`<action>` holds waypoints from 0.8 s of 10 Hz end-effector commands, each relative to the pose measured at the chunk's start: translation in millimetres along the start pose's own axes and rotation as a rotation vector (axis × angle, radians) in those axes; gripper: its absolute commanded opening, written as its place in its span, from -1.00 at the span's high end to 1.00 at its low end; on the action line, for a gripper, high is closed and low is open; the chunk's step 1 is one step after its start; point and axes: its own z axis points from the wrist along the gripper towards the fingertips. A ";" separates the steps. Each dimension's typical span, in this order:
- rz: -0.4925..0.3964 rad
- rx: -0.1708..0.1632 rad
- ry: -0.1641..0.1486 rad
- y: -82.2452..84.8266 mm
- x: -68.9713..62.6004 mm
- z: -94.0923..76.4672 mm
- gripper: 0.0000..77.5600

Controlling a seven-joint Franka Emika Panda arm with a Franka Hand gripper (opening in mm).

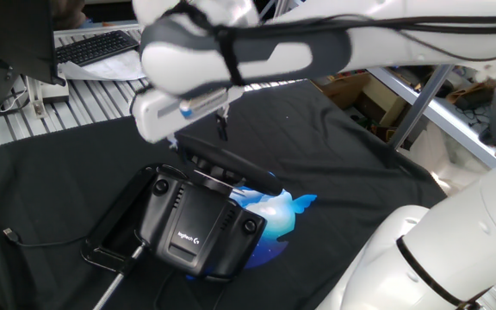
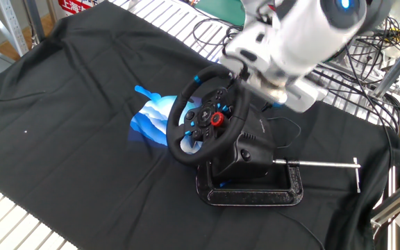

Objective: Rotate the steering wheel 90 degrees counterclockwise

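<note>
The steering wheel (image 2: 177, 111) is a black padded rim with a short blue stripe (image 2: 195, 76) at its upper left and a red button at the hub. It stands on its boxy black base (image 1: 198, 226). In one fixed view I see the rim nearly edge-on (image 1: 231, 165). My gripper (image 1: 222, 131) hangs just above the rim's top edge, with both fingers showing and a small gap under it. In the other fixed view the gripper (image 2: 247, 82) sits at the rim's upper right, its fingertips hidden by the white hand. The jaws stand fully open.
A black clamp frame (image 2: 255, 196) with a metal screw rod (image 2: 321, 164) holds the base on the black cloth. A light-blue glowing patch (image 2: 153, 114) lies beside the wheel. A keyboard (image 1: 93, 47) and cables (image 2: 217, 28) lie beyond the cloth.
</note>
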 end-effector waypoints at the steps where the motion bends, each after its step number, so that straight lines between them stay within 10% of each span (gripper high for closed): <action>1: 0.109 -0.142 -0.038 -6.0 10.7 -45.8 -1.00; 8: 0.091 -0.196 -0.133 -41.7 -3.2 -63.6 -1.00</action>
